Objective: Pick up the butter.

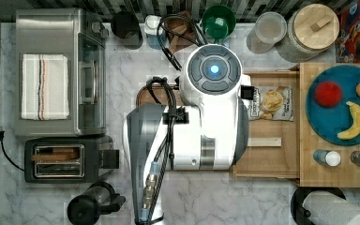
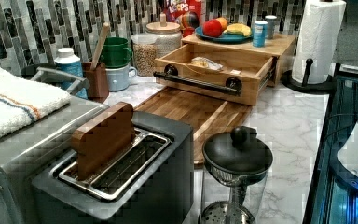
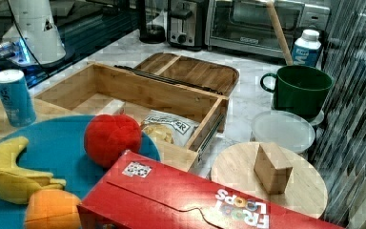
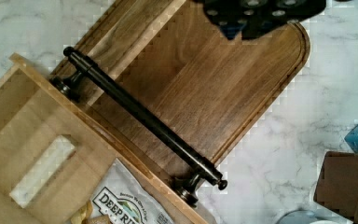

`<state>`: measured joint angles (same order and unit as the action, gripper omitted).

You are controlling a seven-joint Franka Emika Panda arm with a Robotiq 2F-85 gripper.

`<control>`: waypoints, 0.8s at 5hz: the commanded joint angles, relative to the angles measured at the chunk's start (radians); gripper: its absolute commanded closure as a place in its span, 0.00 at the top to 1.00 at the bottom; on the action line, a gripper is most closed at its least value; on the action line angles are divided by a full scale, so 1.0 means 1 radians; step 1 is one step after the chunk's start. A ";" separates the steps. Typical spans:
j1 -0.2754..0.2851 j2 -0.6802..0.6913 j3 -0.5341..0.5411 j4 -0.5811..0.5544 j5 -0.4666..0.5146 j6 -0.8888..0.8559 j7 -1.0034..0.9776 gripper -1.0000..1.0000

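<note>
The butter (image 1: 264, 141) is a pale cream stick lying flat in the open wooden drawer (image 1: 262, 166), near the drawer's front in the top view. It also shows in the wrist view as the butter (image 4: 42, 170), and in the right view as the butter (image 3: 110, 107) beside the chip bag (image 3: 169, 126). My gripper (image 4: 251, 25) is a dark shape hanging over the brown cutting board (image 4: 200, 88), on the far side of the drawer's black handle (image 4: 142, 116) from the butter and well apart from it. In the top view the white arm (image 1: 206, 117) covers the cutting board and hides the gripper.
The chip bag (image 1: 272, 103) lies in the drawer behind the butter. A blue plate (image 1: 330, 119) with fruit and two shakers (image 1: 329, 158) sit on the wooden box. A toaster oven (image 1: 58, 70), toaster (image 1: 65, 159), jars, green mug (image 1: 218, 21) and paper towel roll (image 1: 333, 208) ring the counter.
</note>
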<state>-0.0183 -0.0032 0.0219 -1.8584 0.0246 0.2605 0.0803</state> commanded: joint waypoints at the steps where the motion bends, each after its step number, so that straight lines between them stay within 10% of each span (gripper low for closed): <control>1: -0.001 -0.003 0.001 0.000 0.002 0.006 0.001 0.00; 4: -0.058 -0.111 -0.068 -0.164 -0.040 0.092 -0.087 0.00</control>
<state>-0.0367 -0.0409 0.0123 -2.0215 -0.0084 0.3535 0.0812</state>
